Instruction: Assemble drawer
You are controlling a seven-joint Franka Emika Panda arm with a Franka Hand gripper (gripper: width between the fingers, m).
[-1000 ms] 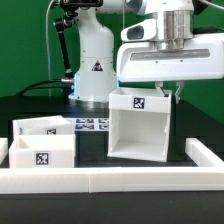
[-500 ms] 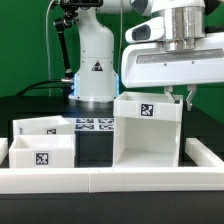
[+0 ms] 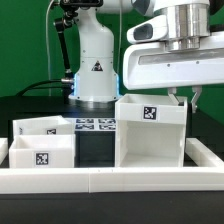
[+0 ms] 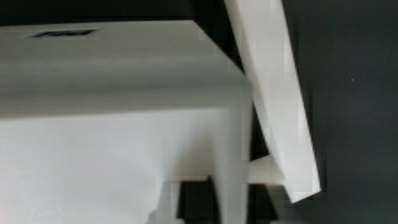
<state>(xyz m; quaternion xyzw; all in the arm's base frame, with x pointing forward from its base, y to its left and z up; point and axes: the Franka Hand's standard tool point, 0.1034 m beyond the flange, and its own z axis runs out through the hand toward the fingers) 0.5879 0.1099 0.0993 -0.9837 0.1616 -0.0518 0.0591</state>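
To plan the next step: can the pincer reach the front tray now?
Probably not yet: the pincer seems shut on the box wall. Once it lets go, the front tray is uncovered from above.

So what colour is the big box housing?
The box housing is white, with a black-and-white square tag; exterior view shows it best.

The arm's base point(image 3: 95, 50) is rounded, glossy white, with a black triangular sticker point(image 3: 97, 68) on its front. Black cables point(image 3: 63, 38) climb on the exterior view's left. A boxy white block point(image 3: 165, 62) sits under a silver cylinder point(image 3: 185, 18); the gripper point(image 3: 187, 97) has light grey fingers point(image 3: 196, 97).
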